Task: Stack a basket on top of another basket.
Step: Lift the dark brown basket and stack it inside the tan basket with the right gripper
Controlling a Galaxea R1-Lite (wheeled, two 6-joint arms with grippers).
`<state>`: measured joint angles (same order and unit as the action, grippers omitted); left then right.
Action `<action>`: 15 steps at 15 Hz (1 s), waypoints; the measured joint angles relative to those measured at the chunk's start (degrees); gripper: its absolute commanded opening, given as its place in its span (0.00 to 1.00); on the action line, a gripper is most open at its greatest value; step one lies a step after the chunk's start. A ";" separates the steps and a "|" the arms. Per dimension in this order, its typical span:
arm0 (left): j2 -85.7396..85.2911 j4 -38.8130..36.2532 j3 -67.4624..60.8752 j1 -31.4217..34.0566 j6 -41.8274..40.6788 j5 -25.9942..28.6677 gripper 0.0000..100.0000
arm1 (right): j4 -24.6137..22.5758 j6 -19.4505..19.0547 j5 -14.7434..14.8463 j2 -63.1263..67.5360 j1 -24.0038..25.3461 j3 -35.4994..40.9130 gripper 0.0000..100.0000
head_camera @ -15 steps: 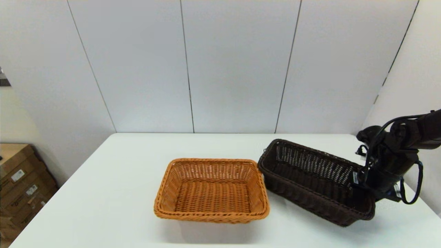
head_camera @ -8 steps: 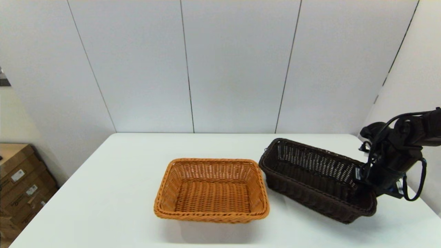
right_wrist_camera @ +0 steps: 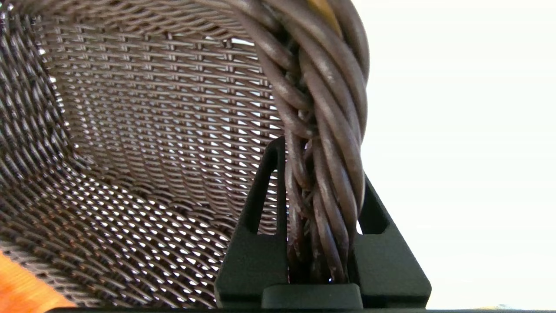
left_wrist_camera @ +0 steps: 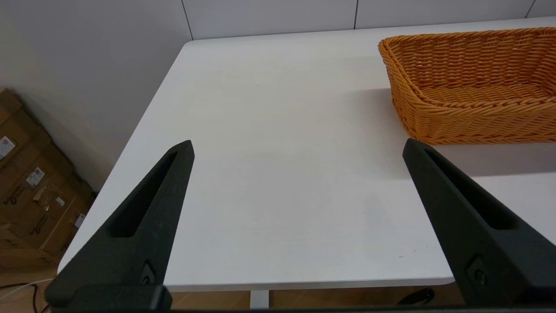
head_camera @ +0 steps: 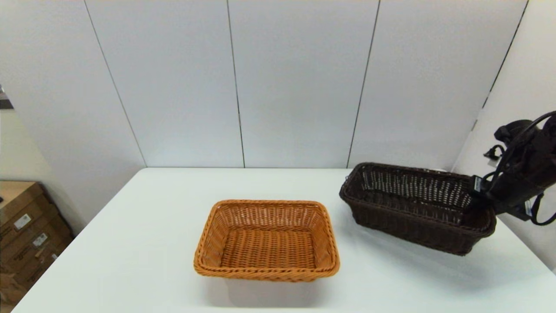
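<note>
My right gripper (head_camera: 477, 196) was pinched on the braided rim at the right end of the dark basket (head_camera: 417, 208), one finger inside the basket wall and one outside it, as the right wrist view showed with the rim strands squeezed between the two black fingers (right_wrist_camera: 260, 208). The dark basket rested with its left end on the white table (head_camera: 143, 243), tilted a little with its held end higher, and it cast a shadow on the tabletop below. It was off to the right of the orange basket (head_camera: 267, 240) and somewhat farther back, with open table between the two, so they did not touch. The orange basket sat flat on the table near the middle, open side up, with nothing in it. My left gripper (left_wrist_camera: 297, 148) was out of the head view; its own camera showed its fingers spread wide apart over the near left part of the table, holding nothing, with the orange basket (left_wrist_camera: 471, 82) off to one side. Some cardboard boxes (head_camera: 26, 234) stood on the floor beyond the table's left edge.
</note>
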<state>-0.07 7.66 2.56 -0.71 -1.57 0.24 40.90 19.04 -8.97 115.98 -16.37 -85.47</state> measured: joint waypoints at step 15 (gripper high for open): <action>0.00 0.00 0.00 0.00 0.00 0.05 1.00 | 27.62 -17.01 -31.05 -13.20 6.10 -10.09 0.00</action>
<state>-0.07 7.66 2.56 -0.71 -1.57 0.29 68.52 2.04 -40.02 102.78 -10.28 -95.56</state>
